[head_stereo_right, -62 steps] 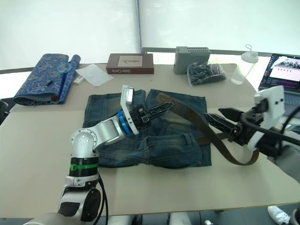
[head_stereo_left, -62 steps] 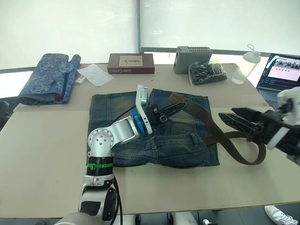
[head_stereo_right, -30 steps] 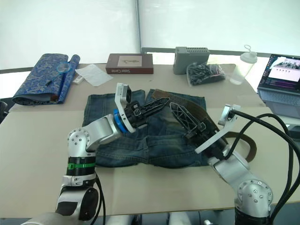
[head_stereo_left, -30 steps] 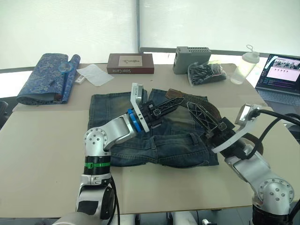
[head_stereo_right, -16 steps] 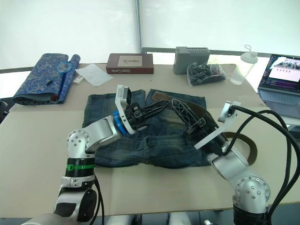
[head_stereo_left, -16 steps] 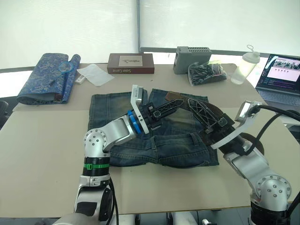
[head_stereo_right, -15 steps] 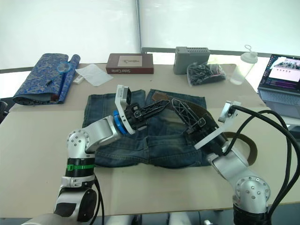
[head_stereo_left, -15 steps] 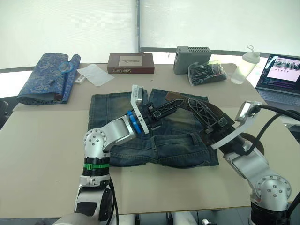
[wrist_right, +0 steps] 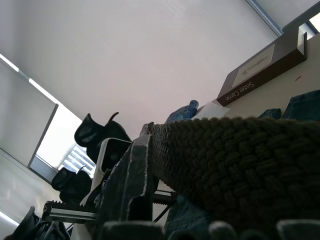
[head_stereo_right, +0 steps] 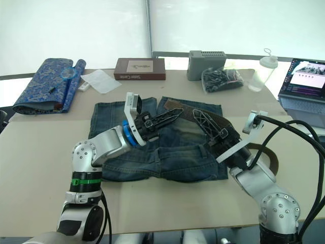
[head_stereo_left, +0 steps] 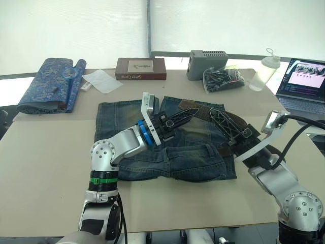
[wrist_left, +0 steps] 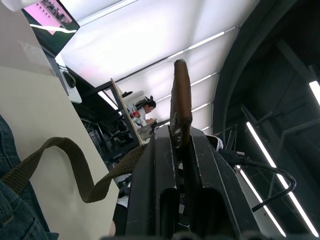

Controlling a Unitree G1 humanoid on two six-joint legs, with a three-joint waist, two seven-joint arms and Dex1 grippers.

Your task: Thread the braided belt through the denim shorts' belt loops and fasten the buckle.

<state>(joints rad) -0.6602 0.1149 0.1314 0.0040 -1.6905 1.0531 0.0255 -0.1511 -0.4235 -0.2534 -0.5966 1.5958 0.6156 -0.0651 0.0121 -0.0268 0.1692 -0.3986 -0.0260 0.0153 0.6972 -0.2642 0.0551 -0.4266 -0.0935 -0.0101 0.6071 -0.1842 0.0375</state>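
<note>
— Belt position? Long dark brown braided belt (head_stereo_left: 238, 123) lies across the dark blue denim shorts (head_stereo_left: 203, 158) on the beige table (head_stereo_left: 45, 152), looping off their right edge.

— Left gripper (head_stereo_left: 193, 112) clamps the strap's tip; the left wrist view shows it pinched upright. Right gripper (head_stereo_right: 199, 116) is still closing on the strap; its wrist view shows the weave against one finger (wrist_right: 132, 175).

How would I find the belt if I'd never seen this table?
Look for the blue denim shorts spread mid-table. The belt lies across their top edge and loops off their right side. It is the only long brown woven strap there, pinched by the left black gripper, with the right one still closing on it.
</note>
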